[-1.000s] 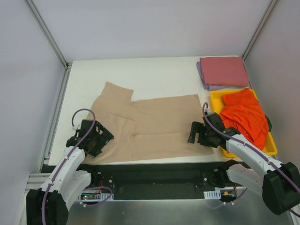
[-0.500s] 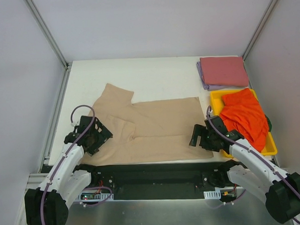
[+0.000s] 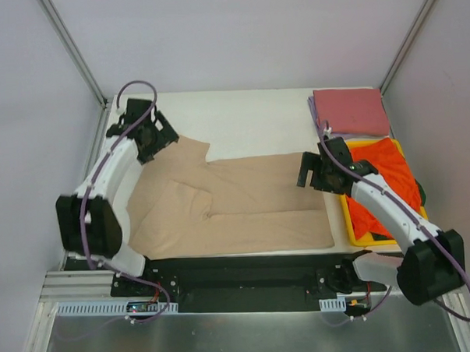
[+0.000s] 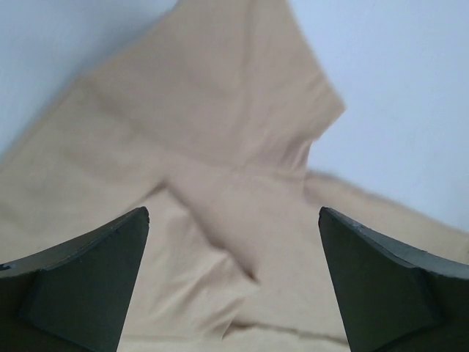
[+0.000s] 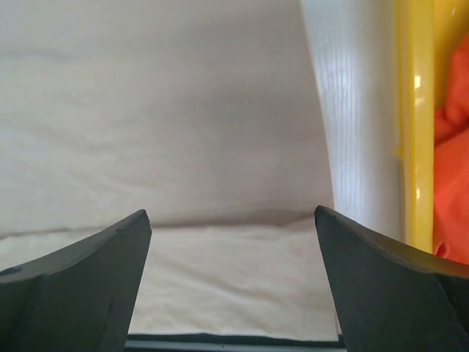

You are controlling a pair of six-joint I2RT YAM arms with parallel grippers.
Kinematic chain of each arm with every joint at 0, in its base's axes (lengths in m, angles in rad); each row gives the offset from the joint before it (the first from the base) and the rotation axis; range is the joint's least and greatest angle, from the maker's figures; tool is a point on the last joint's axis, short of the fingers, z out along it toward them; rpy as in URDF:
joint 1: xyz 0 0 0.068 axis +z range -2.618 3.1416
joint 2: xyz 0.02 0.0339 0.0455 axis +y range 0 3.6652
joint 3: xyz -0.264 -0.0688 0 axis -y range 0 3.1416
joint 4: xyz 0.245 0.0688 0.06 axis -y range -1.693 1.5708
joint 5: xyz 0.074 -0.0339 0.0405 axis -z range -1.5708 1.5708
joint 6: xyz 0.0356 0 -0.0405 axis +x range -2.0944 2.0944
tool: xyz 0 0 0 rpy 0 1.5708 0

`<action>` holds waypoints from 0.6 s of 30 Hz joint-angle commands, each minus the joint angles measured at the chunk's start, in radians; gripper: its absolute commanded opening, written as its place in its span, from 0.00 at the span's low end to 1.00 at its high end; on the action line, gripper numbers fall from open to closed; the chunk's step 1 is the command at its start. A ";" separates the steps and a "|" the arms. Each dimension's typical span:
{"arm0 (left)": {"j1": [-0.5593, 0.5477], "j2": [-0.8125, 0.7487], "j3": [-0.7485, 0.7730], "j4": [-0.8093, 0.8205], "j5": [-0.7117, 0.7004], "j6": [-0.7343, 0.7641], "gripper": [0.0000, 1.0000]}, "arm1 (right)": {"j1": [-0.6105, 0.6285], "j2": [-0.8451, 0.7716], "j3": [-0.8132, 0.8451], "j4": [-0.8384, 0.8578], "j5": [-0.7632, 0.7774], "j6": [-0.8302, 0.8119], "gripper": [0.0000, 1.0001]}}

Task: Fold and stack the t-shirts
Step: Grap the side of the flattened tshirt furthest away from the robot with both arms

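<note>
Over the tan t-shirt, L gripper & R gripper both gape wide, holding nothing

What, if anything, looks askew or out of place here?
The bright orange-red cloth t-shirt lies crumpled and unfolded in the yellow plastic tray. The tan cloth t-shirt on the white table is only partly folded, one sleeve sticking out far left.

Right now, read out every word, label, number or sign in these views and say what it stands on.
None can be read in any view.
Tan t-shirt, orange-red t-shirt, pink-red t-shirt: plain cloth, no print or tag showing.
Yellow tray: no marking.
White pieces on the base rail: too small to tell whether they bear print.
</note>
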 commanded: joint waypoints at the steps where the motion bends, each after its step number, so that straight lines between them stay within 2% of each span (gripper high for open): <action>1: 0.015 0.322 0.332 -0.002 0.032 0.239 0.99 | -0.061 0.162 0.140 0.018 0.004 -0.086 0.96; 5: 0.021 0.625 0.767 -0.118 -0.003 0.362 0.98 | -0.078 0.276 0.215 0.034 -0.003 -0.112 0.96; 9: 0.037 0.898 1.143 -0.226 0.055 0.446 0.93 | -0.089 0.360 0.269 0.040 -0.010 -0.126 0.96; 12: 0.038 1.007 1.247 -0.234 0.054 0.478 0.88 | -0.098 0.403 0.290 0.043 -0.017 -0.134 0.96; 18: 0.038 1.087 1.244 -0.201 0.038 0.554 0.76 | -0.103 0.438 0.301 0.050 -0.034 -0.134 0.96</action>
